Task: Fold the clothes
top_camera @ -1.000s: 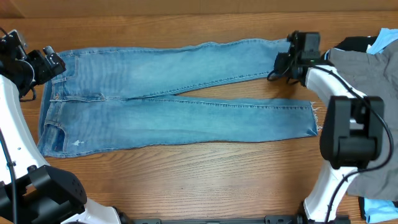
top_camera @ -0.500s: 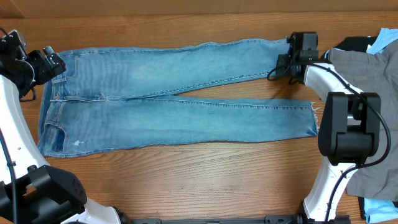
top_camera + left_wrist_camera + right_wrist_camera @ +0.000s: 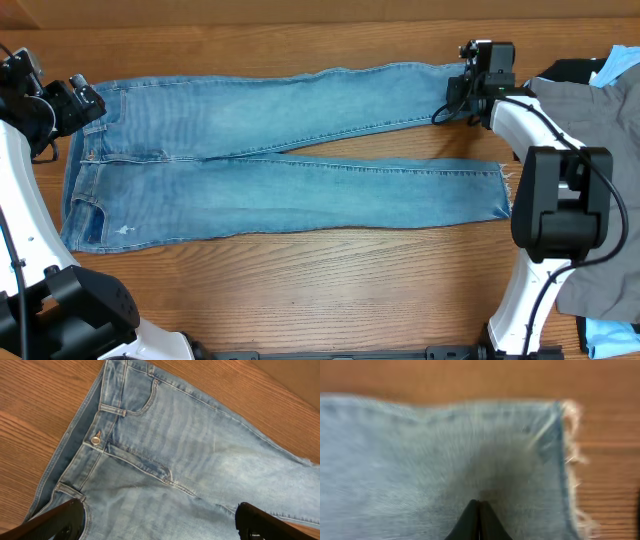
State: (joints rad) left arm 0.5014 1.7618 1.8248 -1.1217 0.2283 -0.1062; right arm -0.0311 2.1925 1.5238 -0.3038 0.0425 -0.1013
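Observation:
The light-blue jeans (image 3: 280,160) lie flat on the wooden table, waistband at the left and both legs running right. My left gripper (image 3: 85,105) hangs over the waistband's far corner, open wide. In the left wrist view its dark fingers (image 3: 55,522) flank the denim below the fly button (image 3: 95,439), holding nothing. My right gripper (image 3: 468,84) is at the far leg's hem. In the right wrist view it (image 3: 479,519) is shut, tips together just over the denim beside the frayed hem (image 3: 570,460), with no cloth seen between them.
Grey trousers (image 3: 595,140) are heaped at the right edge behind the right arm, with a black garment (image 3: 572,70) and a pale-blue garment (image 3: 622,62) at the far right corner. Bare wood (image 3: 320,290) runs along the table's front.
My right gripper has shifted a little toward the table's back edge near the far leg's hem. The jeans and the left gripper have not moved.

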